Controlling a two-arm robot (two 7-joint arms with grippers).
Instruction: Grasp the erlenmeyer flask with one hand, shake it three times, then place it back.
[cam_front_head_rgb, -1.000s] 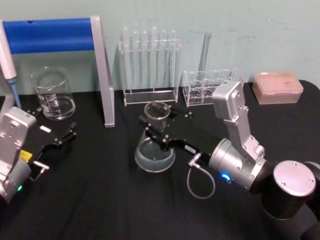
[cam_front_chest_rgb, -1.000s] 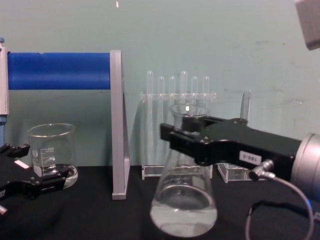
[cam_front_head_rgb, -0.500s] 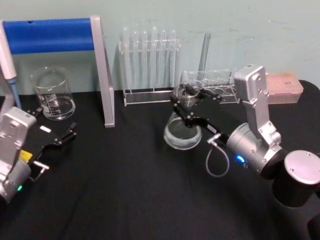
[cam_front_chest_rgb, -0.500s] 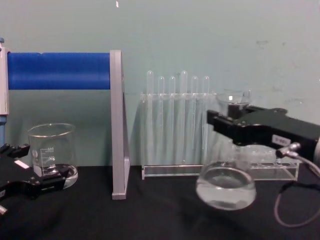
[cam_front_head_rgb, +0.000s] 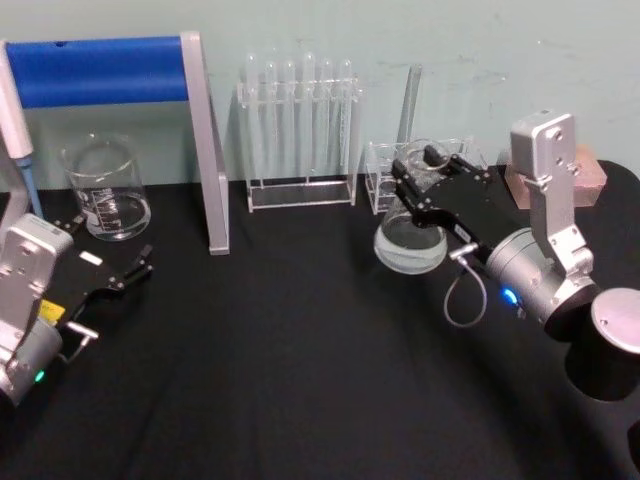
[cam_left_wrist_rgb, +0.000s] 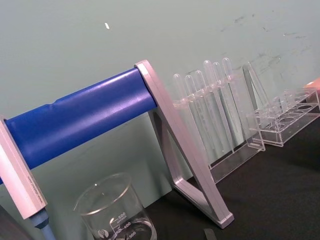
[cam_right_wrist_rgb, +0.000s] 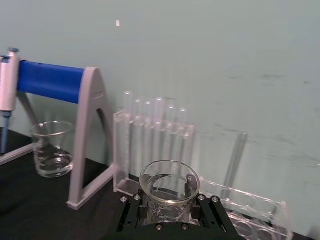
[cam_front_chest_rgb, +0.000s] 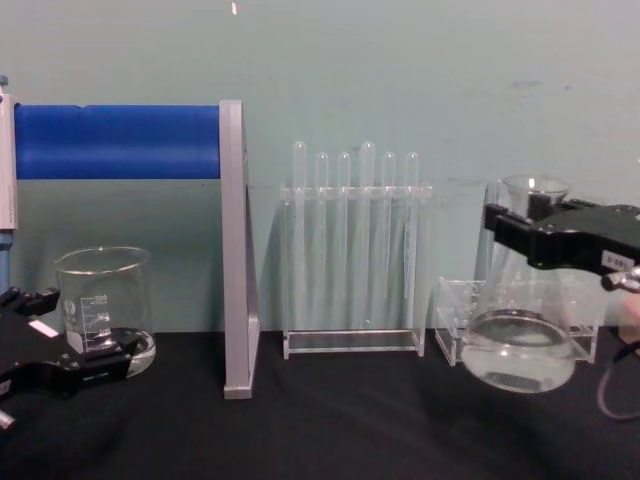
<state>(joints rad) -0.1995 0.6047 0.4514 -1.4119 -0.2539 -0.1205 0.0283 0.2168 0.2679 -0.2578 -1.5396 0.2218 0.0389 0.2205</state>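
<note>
Over the black bench, my right tool clamps the erlenmeyer flask, mid-shake I judge; set-down remains. Left tool parted, idle.

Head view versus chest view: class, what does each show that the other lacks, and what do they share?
Head view adds the silver arm bodies, left and right. Chest view adds the flask's side profile and the white label on the right end effector. Both share the flask clamped at its neck, the test tube rack, the beaker, the blue stand and the open left end effector.
</note>
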